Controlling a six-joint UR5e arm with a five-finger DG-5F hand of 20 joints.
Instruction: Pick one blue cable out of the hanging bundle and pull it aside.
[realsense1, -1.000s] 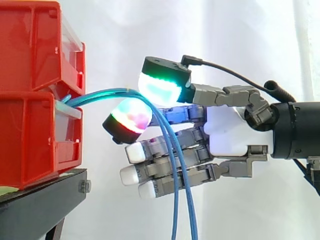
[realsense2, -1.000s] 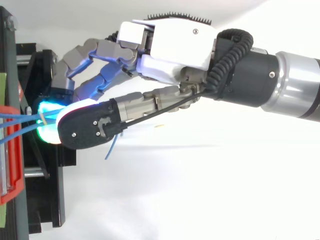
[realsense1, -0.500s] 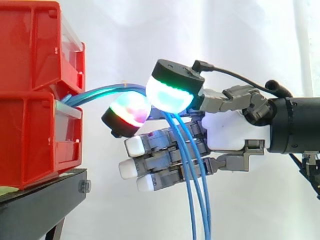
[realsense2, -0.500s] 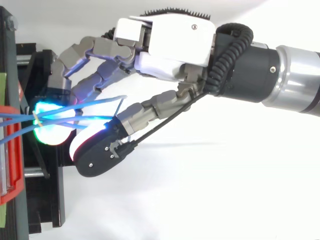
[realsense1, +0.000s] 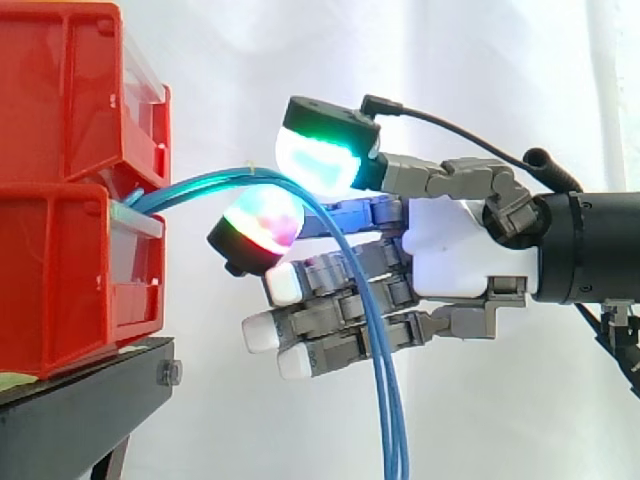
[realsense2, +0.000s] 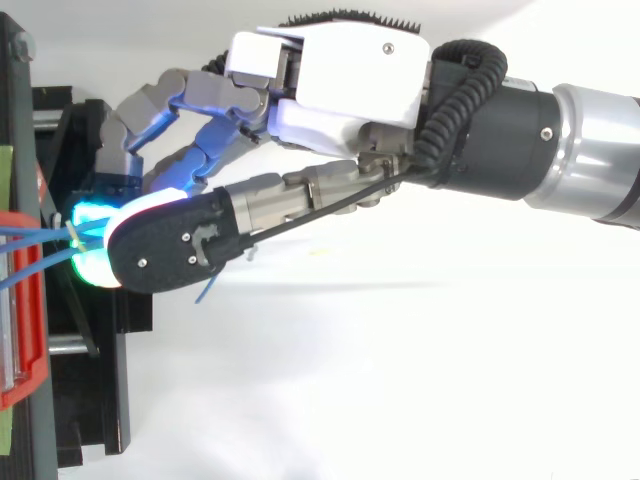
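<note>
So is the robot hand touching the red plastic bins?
Apart. In the side view, white curtain shows between the hand and the red plastic bins.

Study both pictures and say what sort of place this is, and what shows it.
Probably a robotics lab test bench: a robot hand among blue cables hanging from stacked red bins on a black stand, all before a plain white curtain.

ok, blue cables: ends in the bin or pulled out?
In. The blue cables emerge from the lower red bin's opening, arch over, then hang down.
</note>
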